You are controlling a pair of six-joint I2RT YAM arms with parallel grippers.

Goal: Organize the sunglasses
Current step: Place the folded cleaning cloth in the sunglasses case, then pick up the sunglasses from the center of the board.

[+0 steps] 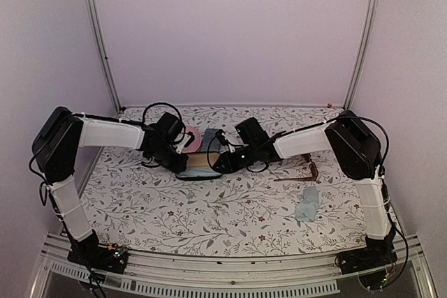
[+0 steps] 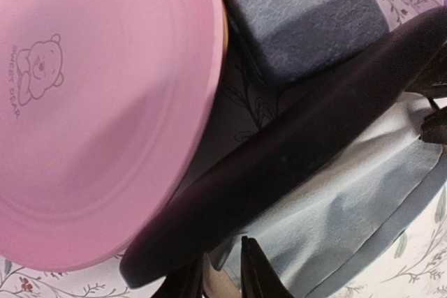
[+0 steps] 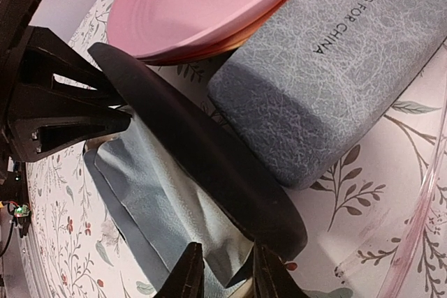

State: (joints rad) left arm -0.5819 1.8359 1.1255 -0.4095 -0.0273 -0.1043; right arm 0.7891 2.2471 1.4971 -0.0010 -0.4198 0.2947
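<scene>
The reddish-brown sunglasses (image 1: 306, 171) lie unfolded on the table at the right, away from both grippers. A pale pinkish frame (image 3: 419, 222) curves along the right edge of the right wrist view. At the table's middle lies a black oval case (image 1: 198, 169) with a light blue cloth (image 2: 349, 200) against it. My left gripper (image 2: 223, 262) is at the cloth's near corner, jaws a little apart. My right gripper (image 3: 227, 255) is at the cloth's (image 3: 160, 200) other end, beside the black case (image 3: 209, 151), jaws also slightly open. Neither holds sunglasses.
A pink plate (image 1: 193, 137) and a grey-blue rectangular case (image 3: 328, 68) sit just behind the black case. A second light blue cloth (image 1: 307, 204) lies near the right arm's base. White walls and metal rails enclose the flower-patterned table (image 1: 230, 221).
</scene>
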